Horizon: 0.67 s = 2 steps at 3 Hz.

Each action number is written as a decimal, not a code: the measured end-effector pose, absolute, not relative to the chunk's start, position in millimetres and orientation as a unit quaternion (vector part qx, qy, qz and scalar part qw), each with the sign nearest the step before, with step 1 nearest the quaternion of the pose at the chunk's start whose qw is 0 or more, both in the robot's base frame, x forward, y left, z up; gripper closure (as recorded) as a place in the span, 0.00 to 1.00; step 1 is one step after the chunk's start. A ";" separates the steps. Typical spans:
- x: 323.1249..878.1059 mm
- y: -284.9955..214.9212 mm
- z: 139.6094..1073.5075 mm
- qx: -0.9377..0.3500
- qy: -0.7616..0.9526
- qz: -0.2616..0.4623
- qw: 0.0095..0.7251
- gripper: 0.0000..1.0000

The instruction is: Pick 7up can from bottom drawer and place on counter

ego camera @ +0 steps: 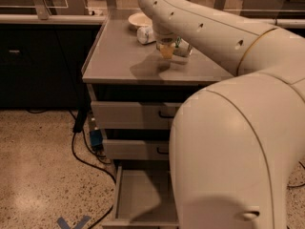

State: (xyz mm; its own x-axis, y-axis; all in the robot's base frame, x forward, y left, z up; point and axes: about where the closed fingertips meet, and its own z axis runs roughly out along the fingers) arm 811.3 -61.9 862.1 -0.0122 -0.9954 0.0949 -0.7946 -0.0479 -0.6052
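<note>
the gripper hangs low over the counter, toward the counter's back right part, at the end of the arm that reaches in from the counter's right side. the can is at the same spot: a silvery shape with a streak of green, half hidden under the arm, touching or just beside the gripper on the side away from the counter's left edge. its long axis looks upright. its base seems on the counter top or barely above it; i cannot tell which. the gripper is opening, not clamped on the can.

the drawer stands pulled out below the counter's front, and the can is not in it.

judging from this, the placing step is nearly done. the next move turns on the can's upright axis: the gripper's clean way off is straight up from the counter. a sideways drift toward the counter's back left would head for the white thing lying there and the bowl behind it.
</note>
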 end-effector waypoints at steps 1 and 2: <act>811.3 -61.9 862.1 -0.676 0.662 -0.260 0.193 0.11; 811.4 -61.9 862.1 -0.676 0.662 -0.260 0.193 0.00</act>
State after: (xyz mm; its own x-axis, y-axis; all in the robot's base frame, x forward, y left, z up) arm 811.4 -61.9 862.1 -0.0124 -0.9954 0.0953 -0.7947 -0.0480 -0.6050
